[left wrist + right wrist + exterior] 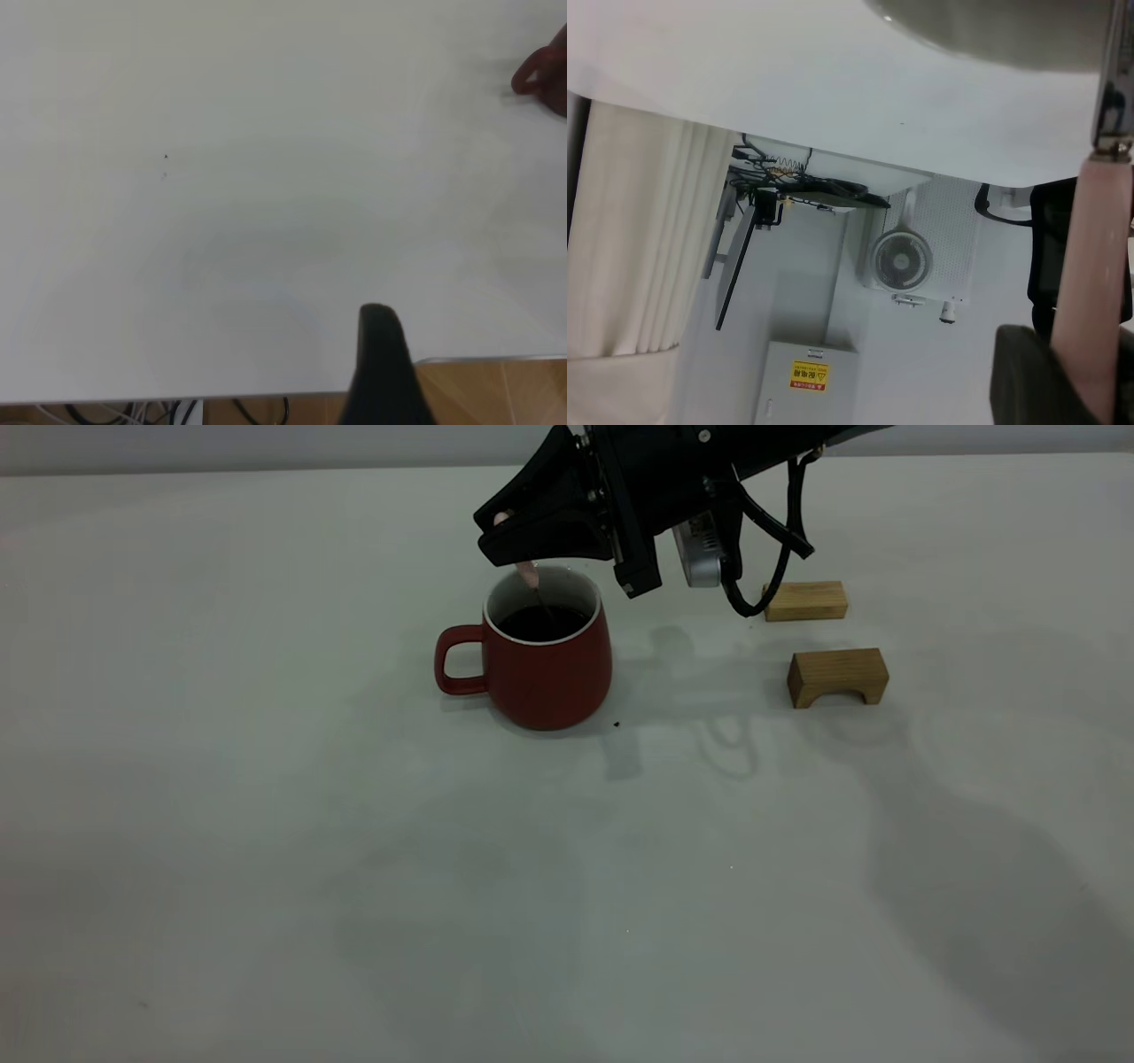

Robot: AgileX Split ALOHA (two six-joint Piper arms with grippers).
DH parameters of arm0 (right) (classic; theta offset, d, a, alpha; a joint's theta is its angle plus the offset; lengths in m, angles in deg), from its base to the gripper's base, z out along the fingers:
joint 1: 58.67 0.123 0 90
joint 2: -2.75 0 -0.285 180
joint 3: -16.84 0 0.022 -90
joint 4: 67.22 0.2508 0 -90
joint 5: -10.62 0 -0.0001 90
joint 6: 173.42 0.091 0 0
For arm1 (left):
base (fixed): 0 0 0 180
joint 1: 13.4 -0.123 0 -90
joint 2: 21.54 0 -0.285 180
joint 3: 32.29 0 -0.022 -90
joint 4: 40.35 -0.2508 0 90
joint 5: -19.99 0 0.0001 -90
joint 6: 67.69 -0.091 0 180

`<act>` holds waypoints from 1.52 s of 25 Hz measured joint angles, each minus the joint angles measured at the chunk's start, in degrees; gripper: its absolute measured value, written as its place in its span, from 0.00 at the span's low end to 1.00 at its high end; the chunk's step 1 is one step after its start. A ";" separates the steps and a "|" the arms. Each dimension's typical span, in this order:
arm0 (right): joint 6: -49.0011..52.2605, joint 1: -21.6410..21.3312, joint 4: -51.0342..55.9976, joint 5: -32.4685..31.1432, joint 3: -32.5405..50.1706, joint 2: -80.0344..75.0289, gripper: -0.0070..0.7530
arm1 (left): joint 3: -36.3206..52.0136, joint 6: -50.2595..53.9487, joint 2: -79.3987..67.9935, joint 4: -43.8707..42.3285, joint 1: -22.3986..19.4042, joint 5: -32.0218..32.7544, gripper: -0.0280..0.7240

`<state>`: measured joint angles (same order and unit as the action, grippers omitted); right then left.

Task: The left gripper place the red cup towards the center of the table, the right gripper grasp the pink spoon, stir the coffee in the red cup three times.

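1. At the far left of the exterior view we see only the bare table point(221, 824), pale grey-white. The left arm does not appear there; in the left wrist view one black finger of the left gripper point(383, 372) sits low by the table edge, and we cannot tell whether its jaws are open or closed.
2. Left of centre we find the red cup point(547, 664), upright on the table, its loop handle pointing left. Its edge also shows in the left wrist view, well away from that gripper.
3. Inside the cup we see the coffee point(542, 623), a dark round surface below the white rim.
4. The pink spoon point(528, 574) hangs tilted over the cup, its pink handle up in the jaws and its thin grey neck reaching down to the coffee.
5. The right gripper point(514, 536) comes in from the upper right, just above the cup's rim; we see its jaws clamped on the spoon's handle.
6. A tiny dark speck point(617, 724) lies just beside the cup's base.
7. Farther right, two tan wooden blocks point(837, 676) rest on the table, apart from each other.
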<state>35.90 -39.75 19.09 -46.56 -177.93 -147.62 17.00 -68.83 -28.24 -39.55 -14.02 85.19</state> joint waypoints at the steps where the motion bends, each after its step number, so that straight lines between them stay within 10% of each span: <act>1: -0.53 -0.07 -0.06 0.05 0.00 0.00 0.26 | 0.00 0.00 0.00 0.00 0.00 0.00 0.82; 13: -8.94 -2.30 -22.79 -5.68 0.00 8.61 0.82 | 0.00 0.06 0.00 0.00 0.00 0.00 0.82; 28: -17.22 -2.82 -70.95 -12.58 1.34 46.50 0.50 | 0.00 0.06 0.00 0.00 0.00 0.00 0.82; 38: -31.05 -2.80 -82.13 -13.73 28.21 85.03 0.31 | 0.00 0.01 0.00 0.00 0.00 0.00 0.82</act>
<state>4.85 -42.56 -63.04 -60.29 -149.72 -62.59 17.00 -68.82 -28.24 -39.55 -14.02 85.19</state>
